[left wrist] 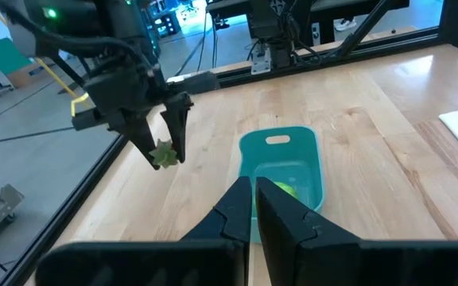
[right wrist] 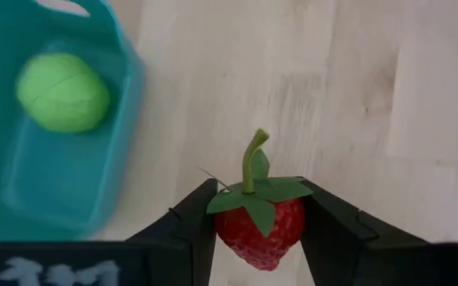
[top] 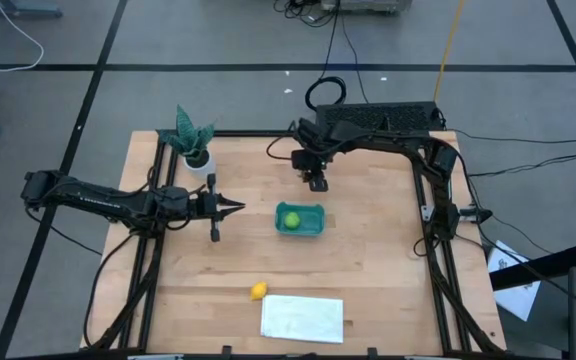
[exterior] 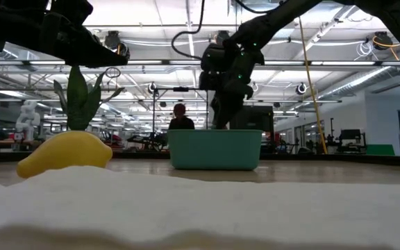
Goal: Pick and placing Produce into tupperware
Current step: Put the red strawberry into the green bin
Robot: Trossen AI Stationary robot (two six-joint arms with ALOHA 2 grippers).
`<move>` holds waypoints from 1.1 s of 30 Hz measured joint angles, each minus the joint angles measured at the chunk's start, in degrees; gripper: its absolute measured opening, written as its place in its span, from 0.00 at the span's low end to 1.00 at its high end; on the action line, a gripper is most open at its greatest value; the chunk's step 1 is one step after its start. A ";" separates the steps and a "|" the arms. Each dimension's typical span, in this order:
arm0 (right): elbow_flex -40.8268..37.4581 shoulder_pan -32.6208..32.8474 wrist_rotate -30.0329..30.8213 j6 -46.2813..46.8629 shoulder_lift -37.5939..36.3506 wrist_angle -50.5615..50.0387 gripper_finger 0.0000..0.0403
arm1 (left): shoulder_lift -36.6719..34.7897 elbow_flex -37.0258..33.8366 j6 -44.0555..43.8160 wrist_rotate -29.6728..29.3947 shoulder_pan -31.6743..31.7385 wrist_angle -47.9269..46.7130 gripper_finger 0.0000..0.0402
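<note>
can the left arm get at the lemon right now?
Probably yes. The lemon lies alone on bare wood beside the white sheet, nothing over it, and the left hand is shut and carries nothing.

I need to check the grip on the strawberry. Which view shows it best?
The right wrist view: the strawberry fills the foreground, clamped between the right gripper's jaws, leaves and stem clear. The left wrist view shows only its green leaves from afar. In the high and low views the gripper hides it.
</note>
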 joint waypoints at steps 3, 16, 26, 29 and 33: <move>1.28 0.42 -0.08 -0.54 0.00 -1.30 0.34 | 0.00 0.00 -0.21 0.01 0.01 0.00 0.06; 4.78 5.17 -10.74 -0.81 -0.07 -8.44 0.34 | -0.01 0.00 -0.15 0.02 0.01 -0.03 0.06; 5.18 9.10 -16.40 -2.25 -0.07 -10.64 0.34 | -0.02 0.00 0.04 0.01 0.02 -0.04 0.06; 5.18 9.16 -16.41 -2.91 -0.07 -11.67 0.34 | 0.00 0.00 0.05 0.02 0.00 -0.04 0.06; 5.18 8.74 -16.39 -2.59 -0.07 -12.81 0.34 | -0.02 0.00 0.07 0.02 0.01 -0.04 0.06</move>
